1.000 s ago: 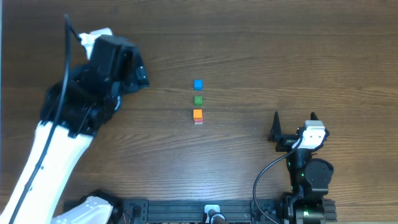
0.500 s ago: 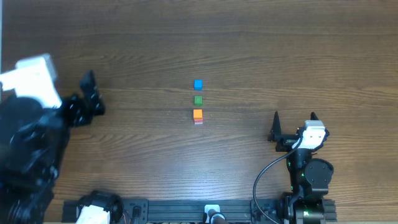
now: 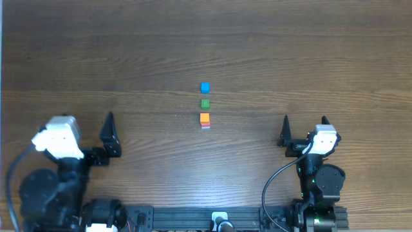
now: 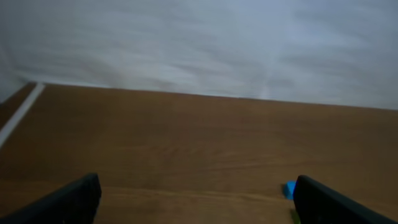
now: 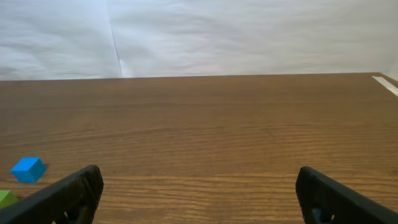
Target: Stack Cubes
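Observation:
A blue cube (image 3: 205, 87), a green cube (image 3: 205, 103) and an orange cube (image 3: 205, 118) lie in a short line at the table's middle. The orange one rests on a reddish cube (image 3: 205, 126) that barely peeks out below it. My left gripper (image 3: 87, 129) is open at the near left, well away from the cubes. My right gripper (image 3: 304, 120) is open at the near right, empty too. The left wrist view has the blue cube (image 4: 290, 189) far off beside one finger (image 4: 336, 202). The right wrist view catches the blue cube (image 5: 28, 168) and a corner of the green cube (image 5: 6, 198).
The wooden table (image 3: 290, 58) is bare around the cubes. A white wall (image 5: 249, 37) rises behind its far edge. Both arm bases and a black rail (image 3: 212, 216) run along the near edge.
My left arm has swung back from the far left of the table toward its base, and its gripper now sits high at the near left. The right arm and the cubes have not moved.

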Controlling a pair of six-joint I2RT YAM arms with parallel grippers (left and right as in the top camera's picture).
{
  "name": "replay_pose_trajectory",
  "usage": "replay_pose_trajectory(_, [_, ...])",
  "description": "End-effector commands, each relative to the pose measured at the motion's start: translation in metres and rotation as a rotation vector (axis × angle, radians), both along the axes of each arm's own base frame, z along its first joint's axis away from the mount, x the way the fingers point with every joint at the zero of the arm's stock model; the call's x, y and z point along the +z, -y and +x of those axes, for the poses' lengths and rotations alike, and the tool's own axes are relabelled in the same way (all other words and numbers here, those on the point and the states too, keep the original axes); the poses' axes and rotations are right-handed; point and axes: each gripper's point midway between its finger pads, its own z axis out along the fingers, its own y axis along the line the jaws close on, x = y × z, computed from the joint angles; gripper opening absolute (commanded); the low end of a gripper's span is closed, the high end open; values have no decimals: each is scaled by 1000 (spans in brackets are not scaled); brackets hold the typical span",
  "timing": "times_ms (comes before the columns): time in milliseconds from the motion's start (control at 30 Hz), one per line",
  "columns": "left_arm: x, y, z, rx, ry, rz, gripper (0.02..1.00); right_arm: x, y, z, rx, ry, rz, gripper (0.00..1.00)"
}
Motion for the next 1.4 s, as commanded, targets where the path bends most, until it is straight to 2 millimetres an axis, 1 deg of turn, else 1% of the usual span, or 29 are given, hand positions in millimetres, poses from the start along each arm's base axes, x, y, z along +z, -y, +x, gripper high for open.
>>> replay_pose_trajectory(33, [-30,11,-3,-71,17,23,998,-1,-3,0,15,1,0,993])
replay_pose_trajectory(133, [-49,13,1,-86,41,30,998,-1,-3,0,15,2,0,991])
replay_pose_trajectory(233, [-60,15,5,-93,65,33,998,-1,-3,0,15,1,0,991])
replay_pose_trajectory(400, [-71,15,13,-90,159,34,998,-1,-3,0,15,1,0,991])
replay_pose_trajectory(633, [-88,13,25,-82,193,34,996,-1,-3,0,15,1,0,993])
replay_pose_trajectory(1067, [-117,14,38,-82,213,34,998,-1,-3,0,15,1,0,993])
replay_pose_trajectory(1333, [-142,18,40,-109,156,30,998,-1,-3,0,15,1,0,993])
replay_pose_trajectory(1400, [-143,18,40,-108,152,30,1000,-1,-3,0,15,1,0,991])
